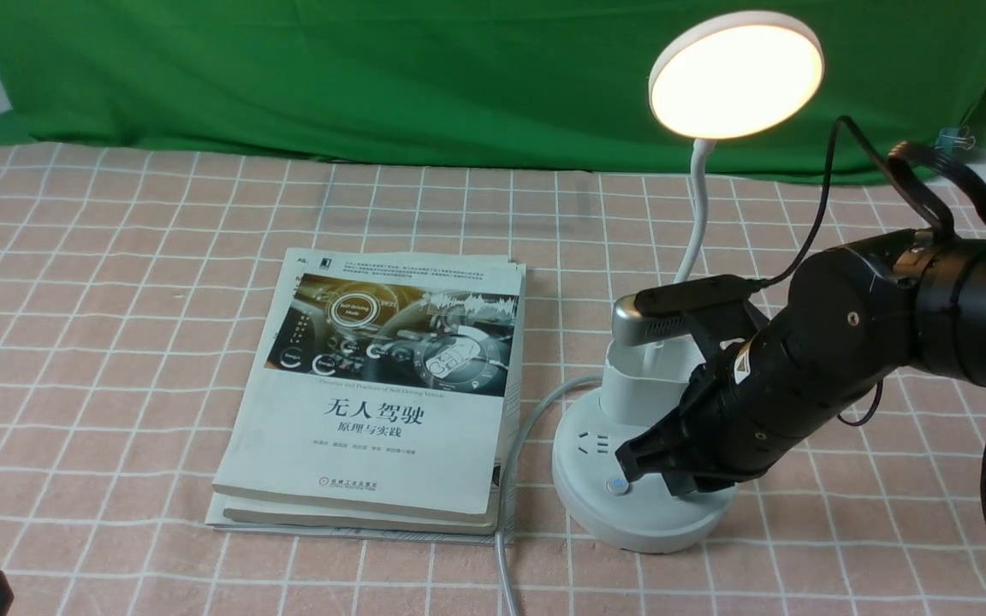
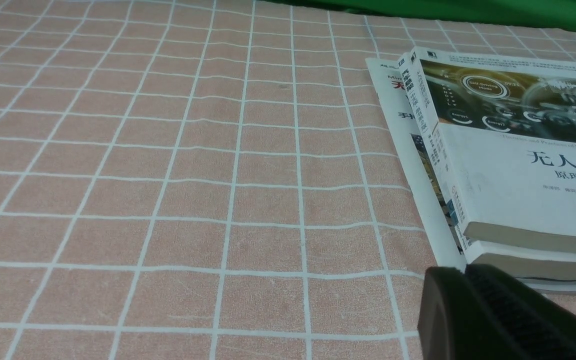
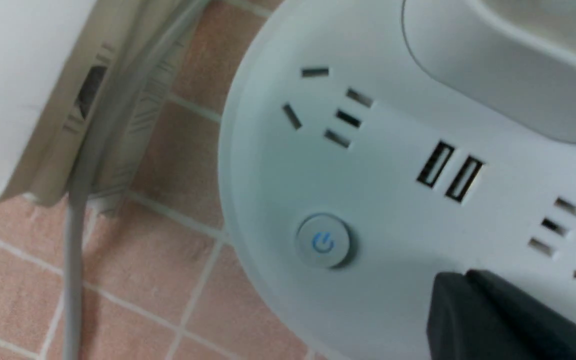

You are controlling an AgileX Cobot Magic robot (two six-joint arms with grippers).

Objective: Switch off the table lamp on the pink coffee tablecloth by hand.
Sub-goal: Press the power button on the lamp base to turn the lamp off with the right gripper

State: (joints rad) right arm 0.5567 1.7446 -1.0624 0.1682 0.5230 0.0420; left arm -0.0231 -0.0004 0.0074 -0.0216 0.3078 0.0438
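You're looking at a salmon-pink tablecloth [image 1: 116, 282] crossed by a thin white grid, with a plain green backdrop [image 1: 330, 77] behind it. The table lamp [image 1: 638, 389] is white throughout. Only its disc [image 1: 736, 75] glows warm yellow-white, and its round button [image 3: 322, 241] carries a blue power symbol. The book [image 1: 382, 402] is white with a dark photo band and black characters. The cord [image 1: 536, 419] is pale grey. The hand [image 1: 638, 458] is black, with a silver-grey module [image 1: 673, 312].

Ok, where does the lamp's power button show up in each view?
Front: power button on the table lamp base, camera-side rim, just off the right gripper tip.
Left wrist: not in it.
Right wrist: button between the gripper tip and the grey cord.
Shared: the book stack, in all three.
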